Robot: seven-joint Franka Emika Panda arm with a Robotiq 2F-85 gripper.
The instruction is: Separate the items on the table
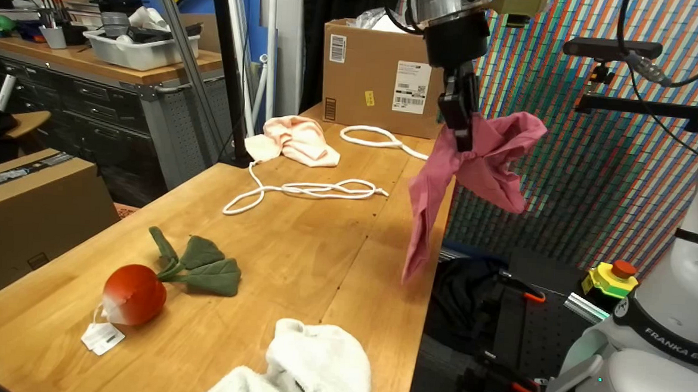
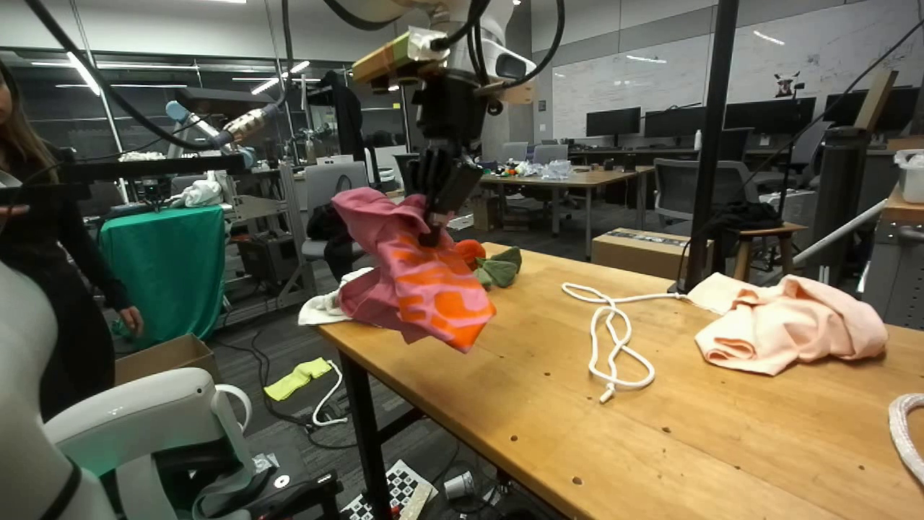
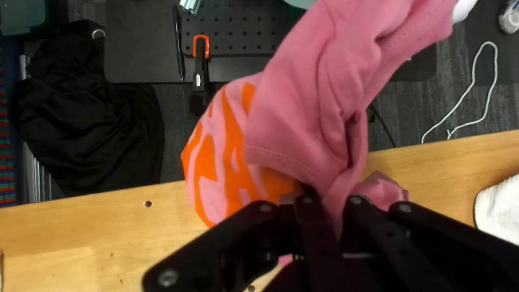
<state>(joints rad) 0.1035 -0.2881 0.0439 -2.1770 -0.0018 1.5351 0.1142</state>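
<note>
Cloth (image 1: 497, 162), pink with an orange print, hangs gathered in my fingers (image 1: 463, 140). I have them pinched together on a fold of it, only fabric between, and the rest drapes down on either side, above the edge of the tabletop (image 1: 298, 247). Whether its lowest tip touches the tabletop I cannot tell. Well apart from it, a red radish toy (image 1: 134, 295) lies with its green leaves (image 1: 216, 274) spread out and a white tag (image 1: 102, 338) beside it. Near the toy lies a rumpled white towel (image 1: 331, 368), cut off at the bottom of an exterior view. Away from these, a peach cloth (image 1: 304, 141) lies bunched up next to a black post (image 1: 229, 64). A white rope (image 1: 289, 189) lies in loose loops beside it, one end reaching the peach cloth. A second rope (image 1: 393, 143) curls near a cardboard box (image 1: 380, 54). My white base (image 1: 653, 379) stands beside the tabletop, with a red-and-yellow button (image 1: 611, 279) near it. In an exterior view a person (image 2: 47, 245) in dark clothes is partly visible. Through the wrist view I see a black cloth (image 3: 89, 117) below, past the tabletop's edge.
</note>
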